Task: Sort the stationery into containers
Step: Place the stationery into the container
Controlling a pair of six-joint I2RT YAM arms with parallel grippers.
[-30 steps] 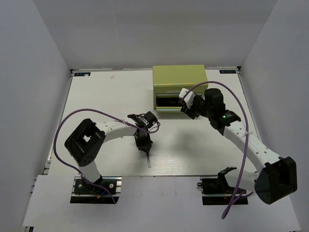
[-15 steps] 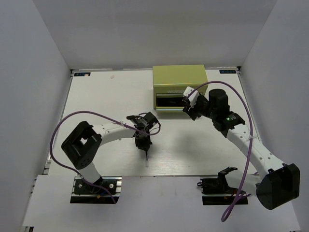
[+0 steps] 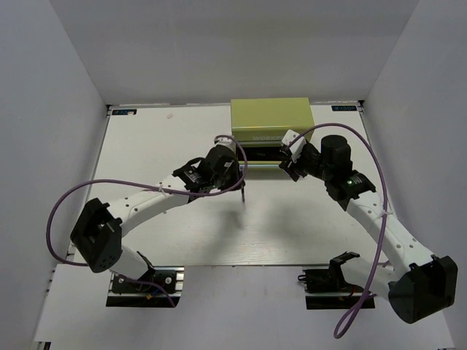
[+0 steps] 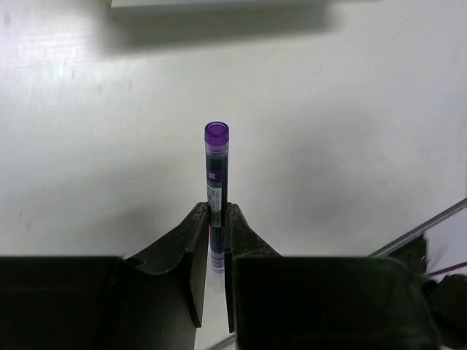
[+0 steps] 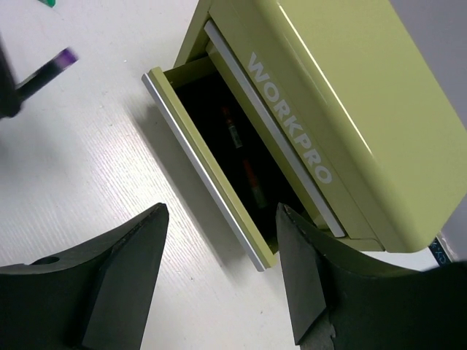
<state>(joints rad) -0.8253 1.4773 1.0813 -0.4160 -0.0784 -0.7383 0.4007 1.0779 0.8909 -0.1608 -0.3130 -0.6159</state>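
The flat white desk (image 3: 146,146), faintly seamed like boards, fills the middle of the overhead view, with plain pale grey walls (image 3: 219,44) rising along the desk's far edge and both its sides. A small dark label (image 3: 124,111) sits at the desk's far left corner and a second label (image 3: 344,108) at its far right corner. A faint reddish smudge (image 3: 169,114) lies near the desk's far edge.

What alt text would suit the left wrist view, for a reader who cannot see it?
The left end effector is shut on a thin pen with a purple cap, which sticks out ahead of the fingers. Behind it is the white table.
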